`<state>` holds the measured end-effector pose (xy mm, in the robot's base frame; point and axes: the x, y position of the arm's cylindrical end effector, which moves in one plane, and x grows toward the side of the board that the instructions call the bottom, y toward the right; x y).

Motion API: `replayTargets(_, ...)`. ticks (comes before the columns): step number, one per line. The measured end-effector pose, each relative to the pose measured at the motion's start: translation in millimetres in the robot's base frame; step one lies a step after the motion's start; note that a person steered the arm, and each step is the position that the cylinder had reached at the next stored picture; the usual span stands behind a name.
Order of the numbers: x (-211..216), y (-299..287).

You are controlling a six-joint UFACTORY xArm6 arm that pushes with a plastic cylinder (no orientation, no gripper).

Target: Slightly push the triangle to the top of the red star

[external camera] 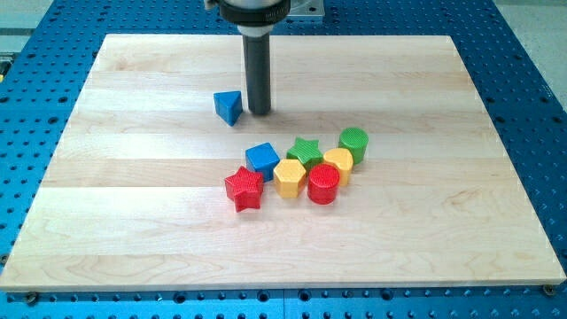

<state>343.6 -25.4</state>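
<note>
Wooden tabletop (133, 221), blocks mid-board. No gripper fitted, nothing held; your rod's tip (259, 112) sits just right of the blue triangle (229, 107). Approach step. Red star (244, 189) lies well below; next push: brief, downward.

Arm housing above the straight dark rod (258, 71): cut off by the view's top edge; only its lower rim shows.

Pale wooden board (133, 221): near corners run close to the view's bottom edge; blue perforated table (523, 53) cropped on all four sides.

Cluster occlusions:
- green star block (306, 149): lower part hidden behind yellow hexagon block (290, 177).
- yellow block (339, 162) beside green cylinder block (353, 141): front covered by red cylinder block (323, 183); shape cannot be made out.
- blue cube block (262, 159): lower corner partly hidden by red star block (244, 188).

Contact between my tip (259, 112) and blue triangle block (229, 106): cannot tell; they stand just beside each other.
</note>
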Motion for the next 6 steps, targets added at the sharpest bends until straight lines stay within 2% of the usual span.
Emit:
replayTargets(1, -40, 9)
replayTargets(2, -39, -77)
replayTargets(3, 4, -75)
replayTargets(4, 9, -34)
replayTargets(5, 12, -53)
replayTargets(6, 15, -132)
